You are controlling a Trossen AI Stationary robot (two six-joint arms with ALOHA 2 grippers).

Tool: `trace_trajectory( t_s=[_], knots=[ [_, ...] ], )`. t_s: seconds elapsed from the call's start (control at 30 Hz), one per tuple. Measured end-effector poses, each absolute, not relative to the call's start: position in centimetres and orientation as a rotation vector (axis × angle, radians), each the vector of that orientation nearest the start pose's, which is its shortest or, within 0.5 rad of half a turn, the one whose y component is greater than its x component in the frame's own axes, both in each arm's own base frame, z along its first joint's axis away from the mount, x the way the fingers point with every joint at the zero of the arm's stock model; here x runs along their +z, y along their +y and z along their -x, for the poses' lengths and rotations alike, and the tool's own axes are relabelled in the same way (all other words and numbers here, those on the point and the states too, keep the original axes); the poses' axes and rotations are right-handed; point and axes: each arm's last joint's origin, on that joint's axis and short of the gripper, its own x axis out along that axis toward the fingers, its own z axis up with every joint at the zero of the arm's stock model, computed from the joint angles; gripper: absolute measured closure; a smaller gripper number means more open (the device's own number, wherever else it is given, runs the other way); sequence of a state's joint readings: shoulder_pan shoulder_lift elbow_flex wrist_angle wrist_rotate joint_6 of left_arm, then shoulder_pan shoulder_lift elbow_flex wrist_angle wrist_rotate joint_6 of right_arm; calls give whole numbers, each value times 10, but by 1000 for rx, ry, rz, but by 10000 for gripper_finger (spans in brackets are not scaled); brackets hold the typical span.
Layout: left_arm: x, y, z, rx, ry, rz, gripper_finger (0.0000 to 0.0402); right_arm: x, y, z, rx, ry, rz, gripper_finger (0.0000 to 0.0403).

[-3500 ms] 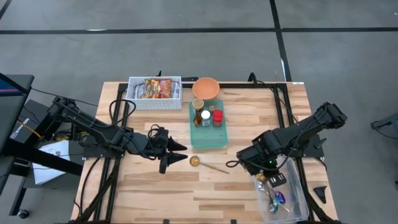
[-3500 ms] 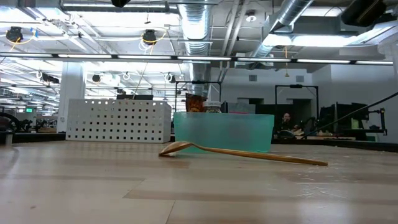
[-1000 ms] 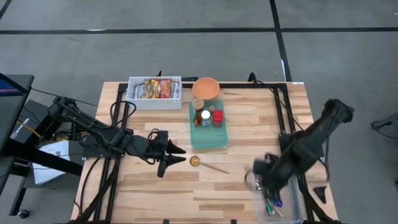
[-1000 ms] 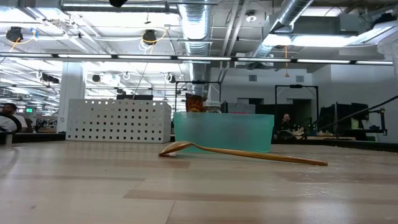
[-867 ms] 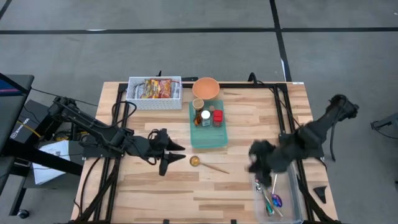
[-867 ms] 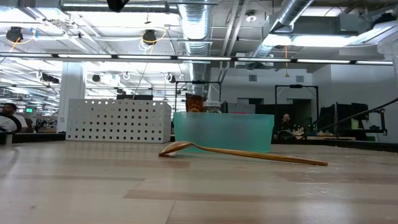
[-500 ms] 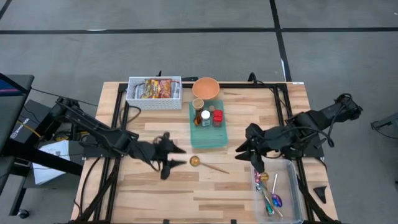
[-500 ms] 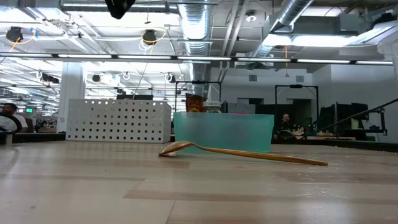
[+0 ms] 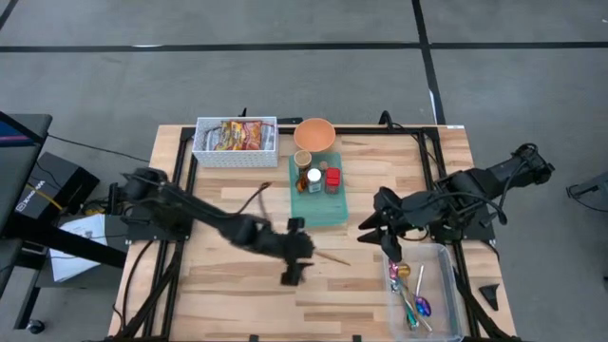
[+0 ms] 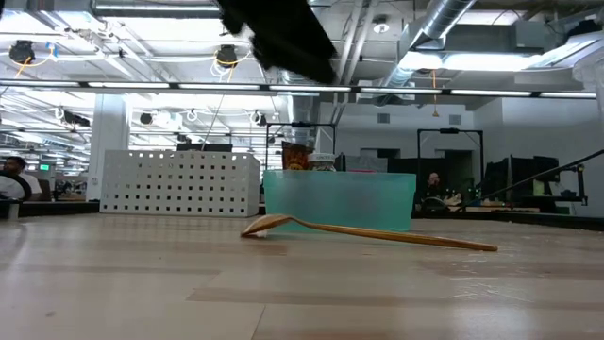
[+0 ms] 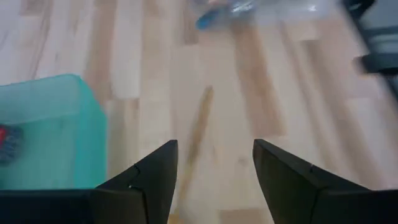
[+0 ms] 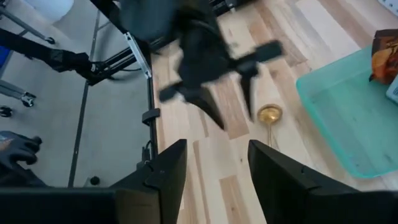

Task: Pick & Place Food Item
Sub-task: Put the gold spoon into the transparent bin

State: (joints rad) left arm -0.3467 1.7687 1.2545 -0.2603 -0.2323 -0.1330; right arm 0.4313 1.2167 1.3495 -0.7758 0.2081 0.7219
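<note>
The snack packets lie in the white basket at the upper left of the tabletop in the high view, well apart from both arms. Just right of the basket stands an orange bowl, and below it a green tray holding small jars. A wooden spoon lies bare on the tabletop near the tray's lower edge. The left tool hovers over the spoon at frame centre, fingers spread and holding nothing. The right tool hangs at centre right above a clear bin of cutlery, fingers spread, empty.
</note>
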Motion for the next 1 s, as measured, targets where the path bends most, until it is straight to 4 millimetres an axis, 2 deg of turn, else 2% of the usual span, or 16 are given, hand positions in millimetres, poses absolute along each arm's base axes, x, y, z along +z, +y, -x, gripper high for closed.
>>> trace_trajectory(
  t_s=[0.13,0.37,1.0],
  knots=[
    [198,-109,-377,-146,854,-114,199,385,95,-221,-12,654,-477,236],
    [159,-104,-385,-237,966,-233,199,385,95,-221,-4,653,-452,236],
    [135,-79,-391,-245,1055,-223,200,385,94,-221,-11,650,-447,240]
  ],
)
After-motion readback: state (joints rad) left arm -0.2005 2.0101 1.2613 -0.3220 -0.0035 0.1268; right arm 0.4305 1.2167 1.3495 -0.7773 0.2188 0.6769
